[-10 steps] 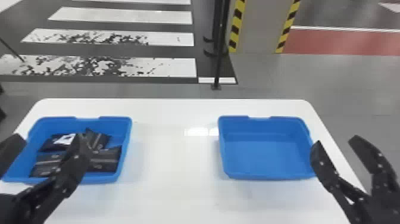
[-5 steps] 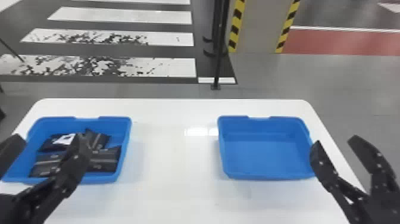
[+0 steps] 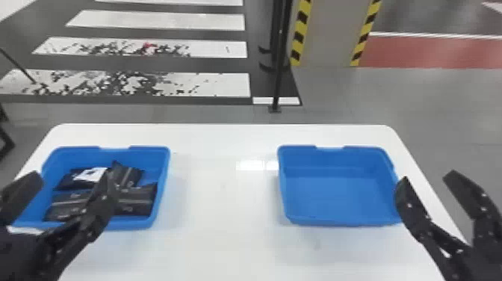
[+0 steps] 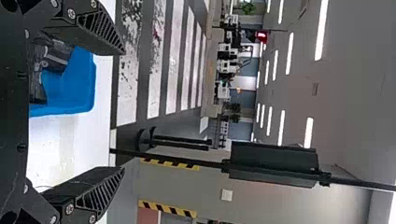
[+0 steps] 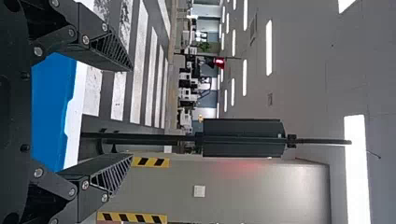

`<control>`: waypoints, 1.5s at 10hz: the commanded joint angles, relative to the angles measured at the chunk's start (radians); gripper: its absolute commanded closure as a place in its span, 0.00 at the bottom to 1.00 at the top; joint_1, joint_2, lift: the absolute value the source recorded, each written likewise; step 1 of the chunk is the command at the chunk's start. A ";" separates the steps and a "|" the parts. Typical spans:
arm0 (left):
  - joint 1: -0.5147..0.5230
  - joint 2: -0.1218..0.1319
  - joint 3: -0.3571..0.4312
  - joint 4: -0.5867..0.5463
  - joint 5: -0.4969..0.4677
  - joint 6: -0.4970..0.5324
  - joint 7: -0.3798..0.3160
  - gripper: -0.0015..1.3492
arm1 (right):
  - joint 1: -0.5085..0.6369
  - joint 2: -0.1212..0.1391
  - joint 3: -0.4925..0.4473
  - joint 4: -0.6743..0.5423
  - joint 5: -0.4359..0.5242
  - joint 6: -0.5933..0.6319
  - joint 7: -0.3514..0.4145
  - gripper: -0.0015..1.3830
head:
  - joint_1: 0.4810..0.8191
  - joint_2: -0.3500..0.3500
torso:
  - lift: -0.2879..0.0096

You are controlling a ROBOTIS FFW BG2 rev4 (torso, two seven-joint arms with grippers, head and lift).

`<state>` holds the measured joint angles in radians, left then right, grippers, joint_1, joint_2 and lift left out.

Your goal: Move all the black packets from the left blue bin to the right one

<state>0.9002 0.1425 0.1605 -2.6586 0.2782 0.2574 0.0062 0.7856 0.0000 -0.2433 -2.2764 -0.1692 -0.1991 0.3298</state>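
The left blue bin (image 3: 160, 187) holds several black packets (image 3: 138, 203), one with a white label (image 3: 91, 174). In front of and above this bin, my left gripper (image 3: 73, 179) stands open, holding nothing. The left wrist view shows its spread fingers, the left gripper (image 4: 123, 112), with packets (image 4: 55, 53) and the bin (image 4: 84, 95) beyond. The right blue bin (image 3: 336, 194) has a bare floor. My right gripper (image 3: 427, 177) is open and empty at that bin's right side; in the right wrist view the right gripper (image 5: 132, 112) has the bin (image 5: 51, 107) behind it.
Both bins rest on a white table (image 3: 224, 243), with a wide gap between them. Beyond its far edge a thin black post (image 3: 278, 74) rises from the floor near a pillar with yellow-black stripes (image 3: 325, 33).
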 commanded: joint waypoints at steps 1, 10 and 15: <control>-0.046 0.019 0.013 0.026 0.001 0.064 0.000 0.12 | 0.000 0.001 0.000 0.000 0.000 0.000 0.000 0.29 | 0.63 0.45 | 0.56; -0.412 0.034 0.143 0.311 -0.121 0.430 -0.061 0.12 | -0.013 0.001 0.016 0.020 0.000 0.000 0.005 0.29 | 0.63 0.66 | 0.56; -0.616 0.083 0.145 0.530 -0.135 0.602 -0.149 0.12 | -0.020 0.001 0.026 0.027 0.000 0.000 0.009 0.29 | 0.63 0.74 | 0.56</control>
<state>0.3093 0.2220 0.3034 -2.1596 0.1427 0.8510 -0.1411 0.7669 0.0000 -0.2192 -2.2497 -0.1696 -0.1988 0.3387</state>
